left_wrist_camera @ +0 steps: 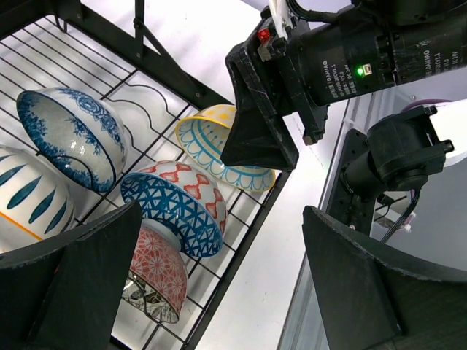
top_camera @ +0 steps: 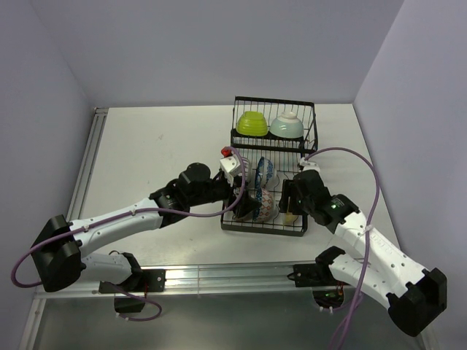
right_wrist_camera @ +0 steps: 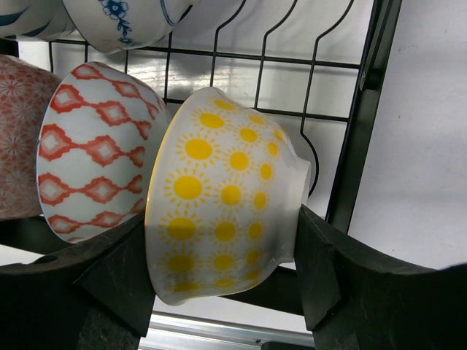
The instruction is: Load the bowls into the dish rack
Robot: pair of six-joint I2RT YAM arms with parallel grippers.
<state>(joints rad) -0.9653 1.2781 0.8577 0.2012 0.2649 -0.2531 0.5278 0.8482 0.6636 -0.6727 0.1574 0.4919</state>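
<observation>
Left jaws: mine, spread wide with nothing between them. The left fingers [left_wrist_camera: 73, 292] hang over the near end of the dish rack [top_camera: 263, 229], apart from every bowl.
Right jaws: mine, closed on the yellow sun-print bowl [right_wrist_camera: 219, 197]. The right fingers [right_wrist_camera: 328, 270] press one at its rim side and one at its foot.
Yellow sun-print bowl: on its side in the near right corner of the rack's low section. Its rim faces the red-diamond bowl [right_wrist_camera: 95, 171] and its foot faces the rack's side wire. Whether it rests on the wires I cannot tell.
Red-diamond bowl: on its side just beside the yellow one. Whether the two touch I cannot tell.
Red floral bowl [left_wrist_camera: 157, 273]: at the rack's near edge, tucked against the red-diamond bowl.
Blue floral bowl [left_wrist_camera: 69, 138]: on its side, in the row farther in.
Teal-striped white bowl [left_wrist_camera: 22, 197]: beside the blue floral bowl, cut off by the edge of the left wrist view.
Lime green bowl [top_camera: 252, 122]: upside down in the raised basket at the rack's far end, on the left.
Pale mint bowl [top_camera: 287, 125]: upside down in the same basket, just right of the green one.
Dish rack: black wire, standing on the white tabletop [top_camera: 160, 146], right of centre.
</observation>
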